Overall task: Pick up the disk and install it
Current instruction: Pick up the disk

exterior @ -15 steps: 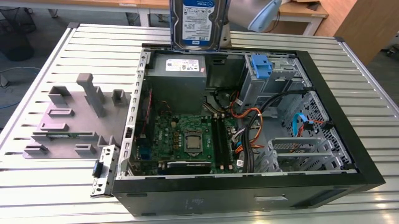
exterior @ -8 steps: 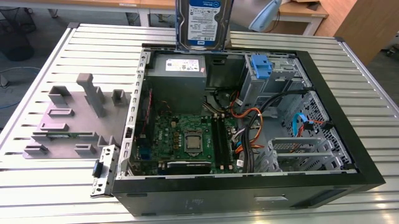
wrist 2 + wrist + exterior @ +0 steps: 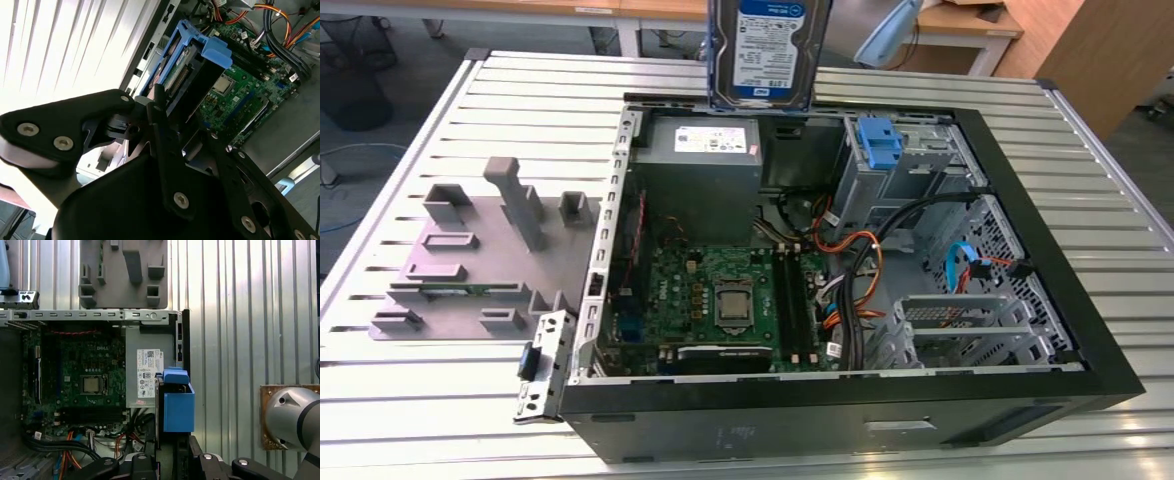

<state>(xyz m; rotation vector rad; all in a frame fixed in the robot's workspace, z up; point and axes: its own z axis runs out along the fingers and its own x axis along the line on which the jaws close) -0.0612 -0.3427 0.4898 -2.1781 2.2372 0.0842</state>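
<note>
The disk point(image 3: 767, 50) hangs upright in the air above the far edge of the open computer case point(image 3: 1067, 330), its white-and-blue label facing the exterior camera. In the second wrist view the disk point(image 3: 182, 70), framed by blue rails and a blue tab, sits between the black fingers of my gripper point(image 3: 175, 125), which is shut on it. The first wrist view shows the disk point(image 3: 177, 407) edge-on over the power-supply end of the case, with my gripper point(image 3: 167, 460) clamped behind it. Below it lie the motherboard point(image 3: 720, 300) and the drive bays.
A grey power-supply box point(image 3: 700, 160) sits at the case's far side. A bare blue bracket point(image 3: 881, 145) stands in the drive cage at the exterior view's right. Orange and black cables point(image 3: 854, 270) cross the case. A grey fixture plate point(image 3: 480, 250) lies outside the case.
</note>
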